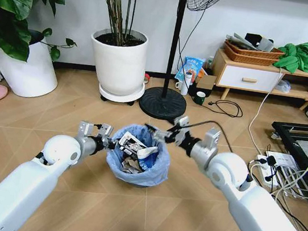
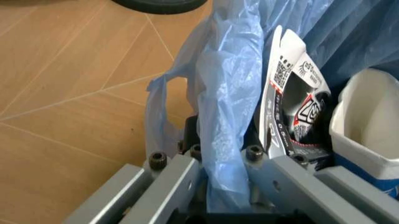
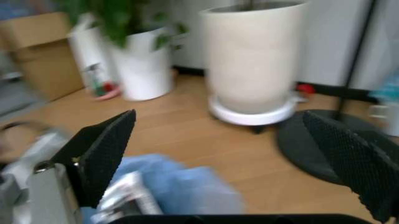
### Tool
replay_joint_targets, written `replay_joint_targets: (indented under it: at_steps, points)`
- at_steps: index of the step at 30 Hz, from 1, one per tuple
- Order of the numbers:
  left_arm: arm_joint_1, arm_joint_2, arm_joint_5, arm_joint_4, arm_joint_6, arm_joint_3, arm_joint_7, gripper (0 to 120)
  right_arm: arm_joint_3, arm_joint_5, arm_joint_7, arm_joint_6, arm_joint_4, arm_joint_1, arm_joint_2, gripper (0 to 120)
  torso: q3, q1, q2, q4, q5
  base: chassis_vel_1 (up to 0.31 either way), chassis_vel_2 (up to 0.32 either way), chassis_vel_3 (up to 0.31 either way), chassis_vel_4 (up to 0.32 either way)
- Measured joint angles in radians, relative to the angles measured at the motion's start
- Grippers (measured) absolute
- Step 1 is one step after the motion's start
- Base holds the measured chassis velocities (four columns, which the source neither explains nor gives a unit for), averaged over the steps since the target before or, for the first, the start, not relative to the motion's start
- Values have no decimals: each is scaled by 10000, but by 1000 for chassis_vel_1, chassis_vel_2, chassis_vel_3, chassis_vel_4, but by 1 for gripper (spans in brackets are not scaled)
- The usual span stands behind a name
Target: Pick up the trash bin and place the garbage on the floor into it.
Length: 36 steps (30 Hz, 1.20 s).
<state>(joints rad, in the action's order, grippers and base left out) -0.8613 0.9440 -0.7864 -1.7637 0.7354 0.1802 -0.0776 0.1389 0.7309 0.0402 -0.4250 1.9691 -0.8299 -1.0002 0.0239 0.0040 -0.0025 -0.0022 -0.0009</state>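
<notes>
Fingers of the left gripper [image 1: 101,133] pinch the trash bin [image 1: 136,173] by its bagged rim; right gripper [image 1: 163,132] hovers wide open, empty. Thin plastic could slip, tipping garbage [image 1: 136,146] onto the floor [image 1: 186,212].

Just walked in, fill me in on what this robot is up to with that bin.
The robot is tidying litter into the trash bin, a small bin lined with a blue bag. The left gripper is clamped on the bag-covered rim on the robot's left side. The right gripper is above the bin's far rim with its fingers spread wide and nothing between them. The garbage, including printed packets and a white cup, is already inside the bin.
</notes>
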Motion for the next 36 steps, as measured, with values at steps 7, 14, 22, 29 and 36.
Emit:
replay_joint_targets:
  at_steps: [7, 14, 22, 29, 36]
  points:
    - [-288, -69, 11, -165, 0, 299, -4, 0, 983, -390, -1806, -6, 226, -823, -187, 100, 0, 0, 0, 0, 2, 0, 0, 0, 0]
    - [-427, -63, 42, -272, 0, 484, -13, 0, 2384, -1142, -2391, 19, 1012, -2344, -387, 100, 0, 0, 0, -1, 1, 0, 0, 0, 0]
    - [-594, -59, 76, -400, 0, 651, -14, 0, 3415, -2166, -2440, 219, 1596, -4104, -929, 100, -1, 0, 0, -2, 1, 0, 0, 0, 0]
    - [-845, -54, 134, -593, 0, 818, -14, 0, 4119, -2893, -2464, 343, 2061, -5375, -1692, 100, -1, -1, 0, -1, 0, 0, 0, 0, 0]
    - [-962, -59, 152, -779, 0, 952, 8, 0, 4415, -3819, -2278, 586, 2335, -6154, -2284, 100, 0, -1, 1, -1, 0, 0, 0, 0, 0]
